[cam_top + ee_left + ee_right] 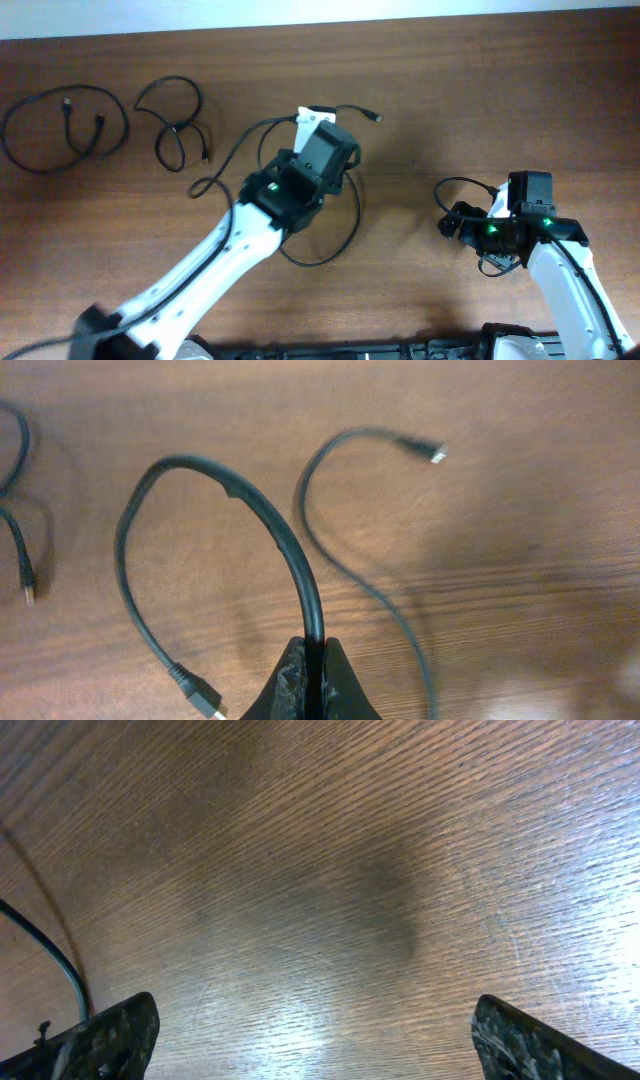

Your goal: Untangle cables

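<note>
**Item:** black cables, loose on wood tabletop. Untangling judged part done.

- **Far-left loop**: lay on its own, both plug ends inside the ring, apart from the rest.
- **Second cable**: near the far-left loop, not touching it. Crossed itself once approx. mid-length.
- **Held cable**: mid-tabletop, in the left end effector. Fingers were pinched tight on it, no gap showing. From the grip it arched up & round to a plug lying close by the fingers.
- **Thin cord**: ran just beside that arch and ended in a small connector on the far side. Possibly the same cable's other run, possibly a separate one. The arm hid the crossing from overhead, so couldn't tell.
- **Right end effector**: fingers spread wide, nothing between them, bare wood below. Well apart from the centre tangle.
- **Dark line**: at the left edge of the right wrist view. Prob. arm wiring, unconfirmed.

**Handling note (judgement):**
- Step in hand looked like drawing the held cable clear of the thin cord.
- Best to pull slowly towards open wood, away from the two sorted cables.
- Keep the lift low so the arch slides out rather than flipping over the cord.
- Watch the near plug, as it could snag.
- If the cord starts to drag along, the right end effector could pin it down.
</note>
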Controlling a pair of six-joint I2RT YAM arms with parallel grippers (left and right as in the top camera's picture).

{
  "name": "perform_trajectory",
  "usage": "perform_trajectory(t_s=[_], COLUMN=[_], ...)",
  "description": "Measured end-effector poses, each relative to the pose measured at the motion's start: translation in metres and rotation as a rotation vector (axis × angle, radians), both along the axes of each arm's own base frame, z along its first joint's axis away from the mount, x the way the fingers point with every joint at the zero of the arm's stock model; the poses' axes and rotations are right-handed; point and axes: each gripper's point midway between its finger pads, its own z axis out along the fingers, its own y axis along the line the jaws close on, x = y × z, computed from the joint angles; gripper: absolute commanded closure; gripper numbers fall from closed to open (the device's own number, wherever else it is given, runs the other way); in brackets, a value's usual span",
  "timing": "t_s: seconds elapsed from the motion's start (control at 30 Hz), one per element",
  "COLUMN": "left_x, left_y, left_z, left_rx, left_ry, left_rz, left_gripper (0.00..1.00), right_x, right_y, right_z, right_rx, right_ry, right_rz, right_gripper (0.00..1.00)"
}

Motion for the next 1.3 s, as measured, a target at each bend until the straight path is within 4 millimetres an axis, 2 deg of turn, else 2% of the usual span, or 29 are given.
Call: perform_trajectory(t_s=[0.13, 0.2, 0.23, 0.27, 0.3, 0.37, 0.4, 0.43, 0.57, 0.6, 0.63, 0.67, 0.73, 0.83, 0.97, 1.07, 1.2, 1.3], left_x=[0.031, 0.037, 0.041, 0.042, 0.046, 0.049, 0.051, 0.054, 0.060, 0.061, 0.061, 0.060, 0.058, 0.056, 0.056, 0.054, 0.022, -0.003], left_y=[-0.019, -0.025, -0.028, -0.028, -0.032, -0.035, -0.037, -0.039, -0.045, -0.049, -0.050, -0.051, -0.051, -0.047, -0.046, -0.037, -0.010, 0.001], left_z=[-0.063, -0.092, -0.114, -0.124, -0.130, -0.149, -0.152, -0.155, -0.156, -0.154, -0.154, -0.155, -0.157, -0.163, -0.170, -0.173, -0.175, -0.176], left_rx=[0.034, 0.017, -0.017, -0.038, -0.090, -0.166, -0.200, -0.240, -0.313, -0.332, -0.340, -0.344, -0.342, -0.304, -0.198, -0.207, -0.140, -0.068], left_ry=[0.026, 0.049, 0.070, 0.081, 0.075, 0.085, 0.083, 0.078, 0.064, 0.063, 0.068, 0.075, 0.085, 0.098, 0.135, 0.263, 0.500, 0.621], left_rz=[0.048, 0.096, 0.158, 0.196, 0.246, 0.343, 0.376, 0.410, 0.454, 0.449, 0.446, 0.449, 0.448, 0.446, 0.339, 0.314, 0.378, 0.391], left_gripper=[1.00, 1.00, 1.00, 0.94, 0.84, 0.45, 0.30, 0.01, 0.01, 0.11, 0.26, 0.34, 0.41, 0.42, 0.59, 0.69, 0.69, 0.57], right_x=[-0.001, -0.001, -0.001, -0.001, -0.001, -0.001, -0.001, -0.001, 0.001, 0.001, 0.002, 0.002, 0.002, 0.002, 0.002, 0.001, 0.000, 0.000], right_y=[0.000, 0.000, 0.000, 0.000, 0.000, 0.000, 0.000, 0.000, 0.000, 0.000, 0.000, 0.000, 0.000, 0.000, 0.000, 0.000, 0.000, 0.000], right_z=[0.000, 0.000, 0.000, 0.000, 0.000, 0.000, 0.000, 0.000, 0.000, 0.000, 0.000, 0.000, 0.000, 0.000, 0.000, 0.000, 0.000, 0.000], right_rx=[0.001, 0.001, 0.001, 0.001, 0.001, 0.001, 0.000, 0.001, -0.001, -0.001, -0.001, -0.001, -0.001, -0.001, -0.001, -0.001, 0.000, 0.000], right_ry=[0.003, 0.003, 0.004, 0.003, 0.003, 0.004, 0.003, 0.003, -0.004, -0.005, -0.006, -0.007, -0.008, -0.009, -0.008, -0.005, -0.001, -0.001], right_rz=[-0.001, 0.000, 0.000, 0.000, -0.001, -0.001, 0.000, -0.001, 0.000, -0.001, 0.000, 0.000, 0.000, -0.001, -0.001, 0.000, 0.000, -0.001], right_gripper=[0.01, 0.01, 0.01, 0.01, 0.01, 0.01, 0.01, 0.01, 0.01, 0.01, 0.01, 0.01, 0.01, 0.01, 0.01, 0.01, 0.01, 0.01])
